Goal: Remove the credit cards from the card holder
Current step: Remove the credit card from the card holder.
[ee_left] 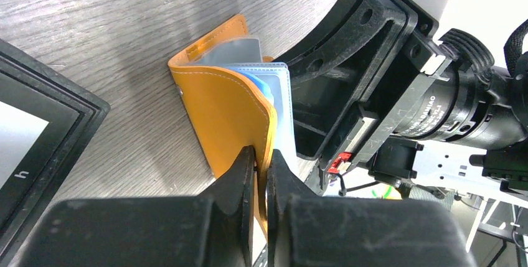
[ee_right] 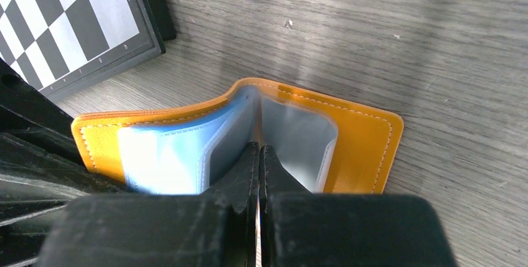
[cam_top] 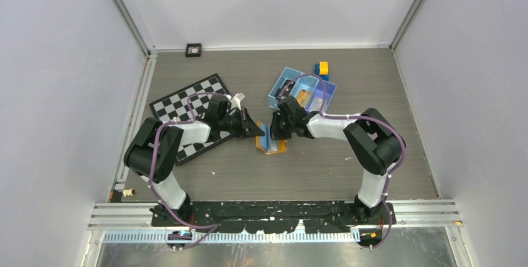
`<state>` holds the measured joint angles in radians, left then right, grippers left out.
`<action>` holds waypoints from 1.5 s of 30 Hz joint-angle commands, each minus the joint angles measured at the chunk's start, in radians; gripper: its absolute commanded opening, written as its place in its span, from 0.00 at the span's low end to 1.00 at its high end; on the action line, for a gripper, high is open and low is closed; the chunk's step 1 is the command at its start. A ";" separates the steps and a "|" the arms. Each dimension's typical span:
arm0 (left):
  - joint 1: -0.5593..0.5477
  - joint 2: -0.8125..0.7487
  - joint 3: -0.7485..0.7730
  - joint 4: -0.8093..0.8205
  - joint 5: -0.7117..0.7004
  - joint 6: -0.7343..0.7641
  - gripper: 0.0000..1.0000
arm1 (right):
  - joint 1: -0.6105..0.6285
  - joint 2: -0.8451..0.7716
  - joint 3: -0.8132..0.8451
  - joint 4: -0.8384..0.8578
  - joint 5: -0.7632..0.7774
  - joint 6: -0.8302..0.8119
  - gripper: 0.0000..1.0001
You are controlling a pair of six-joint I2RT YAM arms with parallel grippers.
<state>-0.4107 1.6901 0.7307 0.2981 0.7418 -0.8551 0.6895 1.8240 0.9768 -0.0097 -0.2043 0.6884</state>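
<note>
card holder [cam_top: 271, 140] open mid-surface [cam_top: 336, 173], off every edge — left pincer [ee_left: 261, 161] clamped on its orange cover [ee_left: 218, 114] to hold it spread, right pincer [ee_right: 258, 155] closed up in the fold, likely working a sleeve [ee_right: 299, 139].

The card holder [ee_right: 367, 136] has a smooth, matt orange cover that looks like leather or an imitation of it, edged with pale stitching. Its sleeves [ee_right: 299, 139] are thin, greyish clear plastic with a soft sheen. The worktop [ee_right: 386, 30] is matt grey with a streaky wood-grain pattern. The chessboard [ee_right: 68, 18] has smooth, faintly glossy squares inside a black moulded frame. The left claw [ee_left: 261, 161] and the right claw [ee_right: 258, 155] are matt black plastic, finely scuffed. The tray [cam_top: 278, 89] looks like smooth blue plastic.
</note>
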 commanded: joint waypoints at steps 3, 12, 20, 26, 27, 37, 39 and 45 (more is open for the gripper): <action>-0.007 -0.019 0.032 -0.007 0.022 0.026 0.00 | -0.013 -0.027 0.000 0.026 -0.005 0.028 0.10; -0.004 -0.070 0.048 -0.155 -0.090 0.093 0.00 | -0.101 -0.173 -0.146 0.194 -0.096 0.114 0.27; -0.002 -0.052 0.056 -0.164 -0.088 0.093 0.00 | -0.137 -0.170 -0.225 0.413 -0.249 0.231 0.38; 0.002 -0.040 0.059 -0.166 -0.083 0.086 0.00 | -0.142 -0.161 -0.236 0.436 -0.245 0.261 0.51; 0.003 -0.035 0.059 -0.166 -0.080 0.084 0.00 | -0.143 -0.168 -0.242 0.438 -0.244 0.260 0.51; 0.011 -0.037 0.060 -0.182 -0.098 0.089 0.00 | -0.138 -0.160 -0.188 0.288 -0.215 0.207 0.39; 0.020 -0.052 0.052 -0.187 -0.118 0.088 0.00 | -0.137 -0.177 -0.172 0.208 -0.164 0.165 0.34; 0.036 -0.066 0.037 -0.201 -0.160 0.094 0.00 | -0.129 -0.155 -0.139 0.148 -0.150 0.141 0.16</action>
<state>-0.3859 1.6562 0.7628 0.1104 0.6209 -0.7773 0.5495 1.6707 0.7837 0.1913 -0.3763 0.8680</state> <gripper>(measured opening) 0.039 0.182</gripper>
